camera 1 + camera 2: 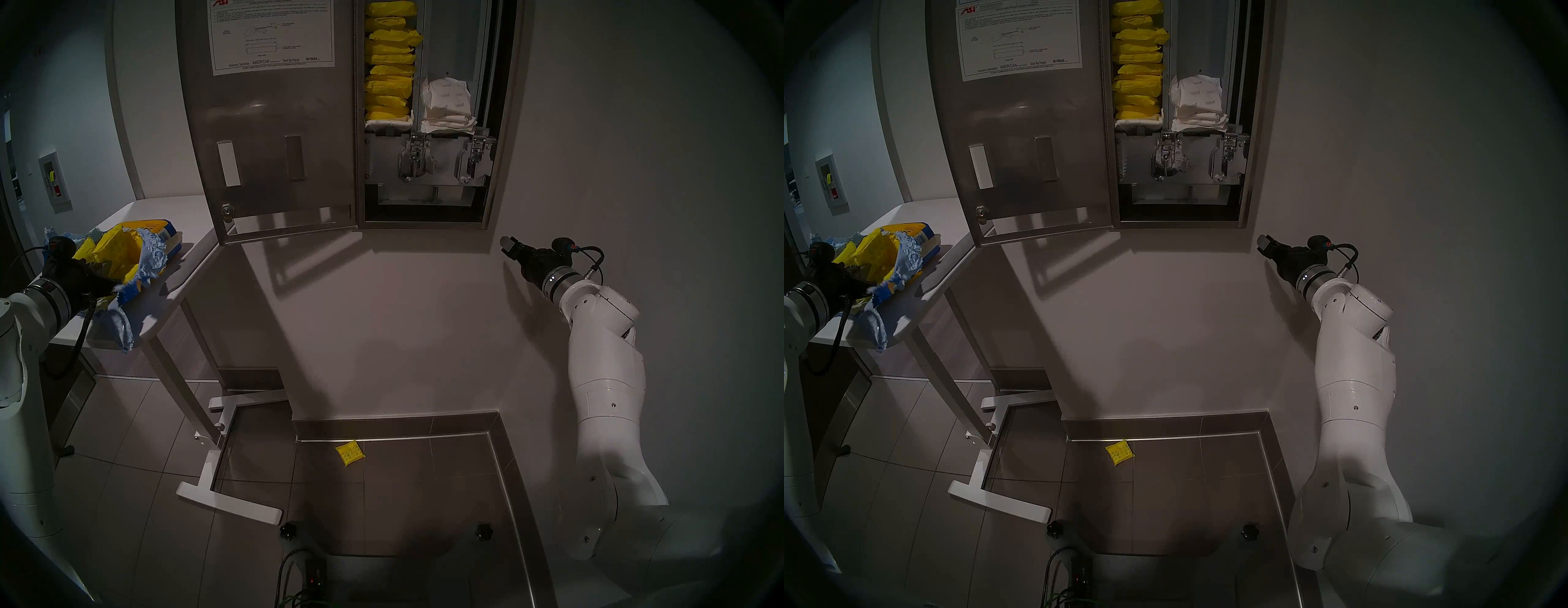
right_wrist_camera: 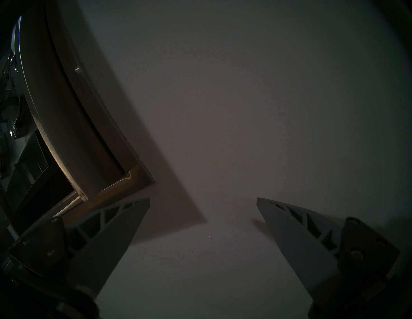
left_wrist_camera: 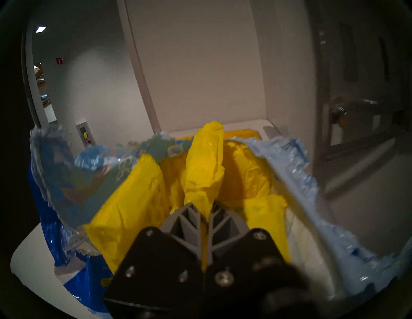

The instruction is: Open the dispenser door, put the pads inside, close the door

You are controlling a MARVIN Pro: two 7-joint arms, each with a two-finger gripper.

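Right at the left gripper [image 3: 204, 208], the two grey ribbed fingers [image 3: 187, 219] are pressed together on a crumpled yellow-wrapped pad [image 3: 204, 169], which sticks up out of the pinch. Around it lie more yellow pads [image 3: 131, 200] inside a torn blue-and-yellow bag [image 3: 66, 178], its ragged blue edges flaring on both sides. The bag [image 1: 140, 254] rests on a white overbed-style table [image 1: 169, 212] at the robot's left, and from the head view the left gripper itself is hidden behind its black wrist, reaching into the bag.

The right gripper [image 2: 202, 200] has its fingers [image 2: 124, 222] spread wide with nothing between them, facing bare white wall just beside the lower right corner of the dispenser cabinet [image 2: 66, 133]. In the head view that gripper [image 1: 507, 246] hangs just below and to the right of the cabinet [image 1: 502, 127].

The dispenser door [image 1: 271, 127] stands swung open to the left, its inner face showing a white instruction sheet [image 1: 271, 34] and a round lock [image 1: 228, 209] near the bottom corner. Inside, the left column holds a stack of yellow pads [image 1: 389, 76] sitting on a white one, and the right column holds white wrapped pads [image 1: 447, 106]. Two chrome mechanisms [image 1: 415, 159] sit below the columns. One yellow pad [image 1: 350, 453] lies on the tiled floor [image 1: 382, 488] near the wall's baseboard.
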